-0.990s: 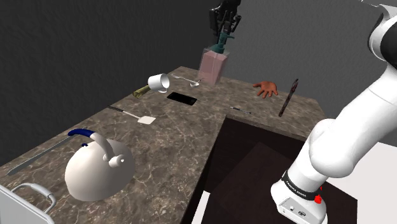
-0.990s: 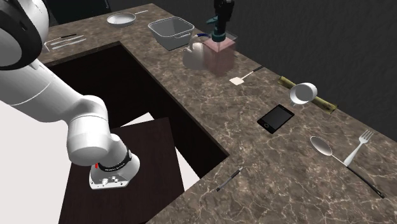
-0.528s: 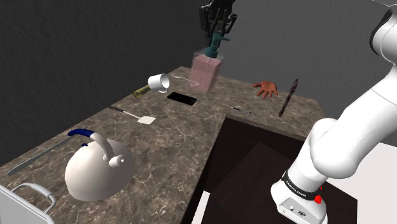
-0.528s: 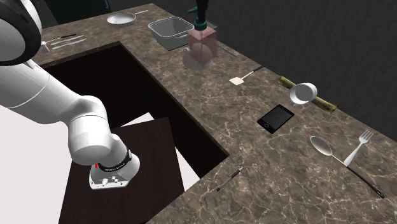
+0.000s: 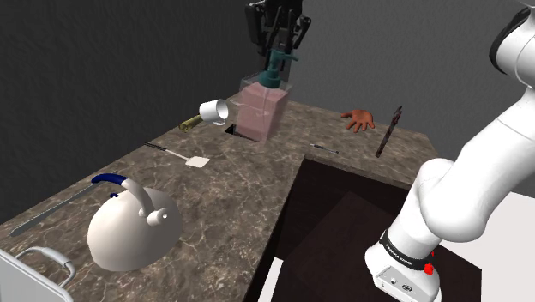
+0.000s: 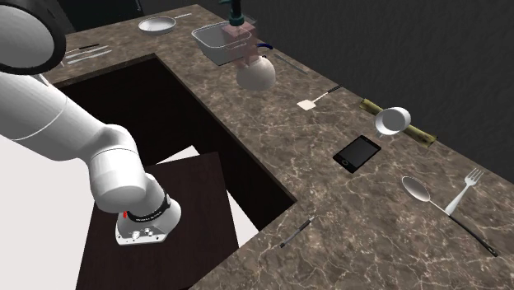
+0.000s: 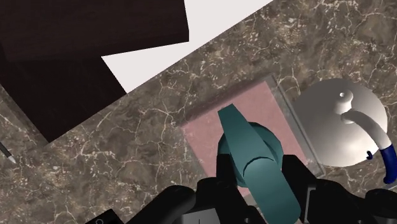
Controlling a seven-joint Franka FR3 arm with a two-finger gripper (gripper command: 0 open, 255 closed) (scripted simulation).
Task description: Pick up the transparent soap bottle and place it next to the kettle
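Observation:
The soap bottle (image 5: 261,111) is a clear square bottle of pink liquid with a teal pump (image 5: 275,67). It hangs in the air above the marble counter (image 5: 231,197), and my black gripper (image 5: 276,53) is shut on the pump head. In the wrist view the fingers (image 7: 224,170) clasp the teal pump (image 7: 254,159), the pink bottle body (image 7: 213,124) lies below, and the kettle (image 7: 340,121) sits just beside it. The white round kettle (image 5: 133,227) with a blue-tipped handle stands near the counter's front in the shoulder view. From the second exterior view the bottle (image 6: 241,35) hovers right behind the kettle (image 6: 255,72).
A tipped white cup (image 5: 214,110), a black phone (image 6: 357,152), a small spatula (image 5: 195,160), a spoon (image 6: 418,189) and a fork (image 6: 465,188) lie on the counter. A metal basket (image 6: 216,41) stands by the kettle. A dark recess (image 5: 343,214) adjoins the counter.
The gripper has carried the bottle toward the shoulder view's left and nearer, away from the back of the counter; in the second exterior view it now hangs over the kettle and basket.

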